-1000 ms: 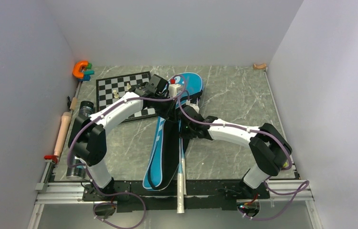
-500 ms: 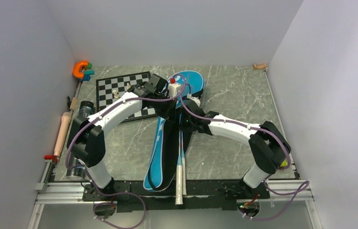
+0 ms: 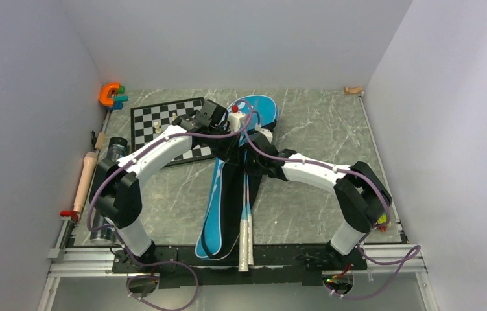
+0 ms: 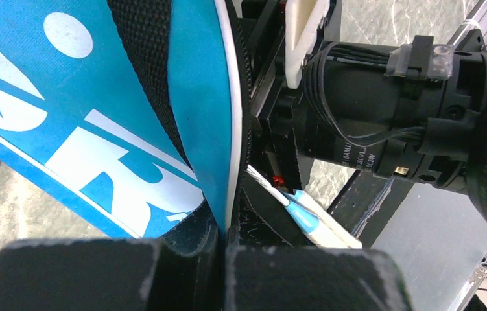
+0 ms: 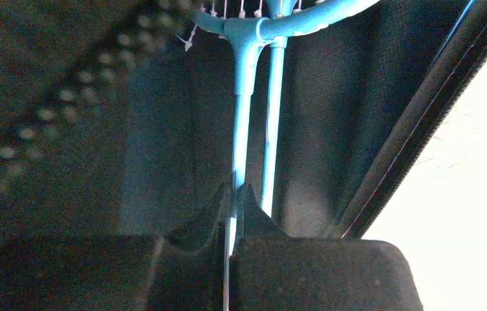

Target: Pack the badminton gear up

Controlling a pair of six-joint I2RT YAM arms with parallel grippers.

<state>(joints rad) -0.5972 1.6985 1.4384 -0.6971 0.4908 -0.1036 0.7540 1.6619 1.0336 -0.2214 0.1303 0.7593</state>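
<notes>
**Desk:** What does the frame show?

**Arm:** Mid-table, my left gripper (image 4: 224, 245) is pinched shut on the white-piped edge of the blue racket-shaped fabric bag (image 3: 213, 207), holding its flap up. My right gripper (image 5: 234, 197) reaches in from the right. It is clamped on the thin shaft of a light-blue-framed racket (image 5: 242, 110) inside the bag's black lining. A second racket's shaft (image 5: 272, 129) lies just to the right of it.

**Desk:** And where is the gear?

**Arm:** The bag runs near to far down the middle of the table, with its head end far. The black-and-white chessboard (image 3: 163, 120) is on its left. The racket heads are inside the bag, and a pale handle end (image 3: 246, 243) pokes out at the near end, over the metal rail (image 3: 279, 251) between my bases. I cannot place the shuttlecocks or the tube from these views.

**Desk:** What could spoil it?

**Arm:** There are three risks, as I judge it. The pinch on the flap is narrow — if the fabric slips, the flap drops onto the shafts and closes the mouth. The shaft is slim and smooth, so it could twist or slide between my right fingers as I push. That could catch the frame on the bag's zip edge (image 5: 415, 123). My two wrists also sit almost touching — a careless push far could knock one against the other.
</notes>
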